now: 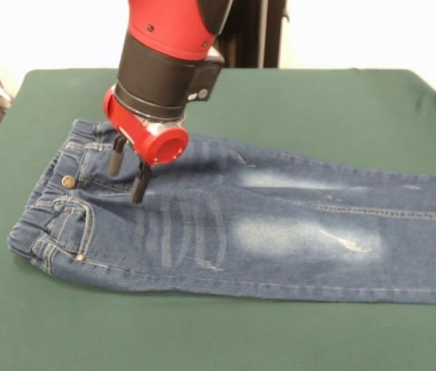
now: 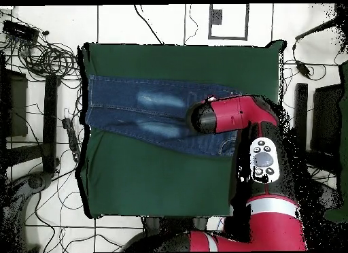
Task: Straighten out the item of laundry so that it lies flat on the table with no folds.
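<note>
The item of laundry point(image 1: 264, 228), a small pair of blue denim jeans with faded whitish thigh patches, lies spread across the green table point(image 1: 202, 332). Its elastic waistband is at the left in the front view and the legs run off the right edge. My gripper point(image 1: 128, 175) hangs over the fly area just right of the metal button point(image 1: 69, 182); its two black fingers stand apart, open, with nothing between them, tips at or just above the denim. In the overhead view the jeans point(image 2: 149, 114) lie along the table's far side, and the arm hides the waistband end.
Bare green felt point(image 2: 156, 175) takes up the table half nearer the robot's base in the overhead view. Cables point(image 2: 47, 60) and black stands point(image 2: 49, 121) crowd the floor to the left. More equipment stands right of the table point(image 2: 326, 121).
</note>
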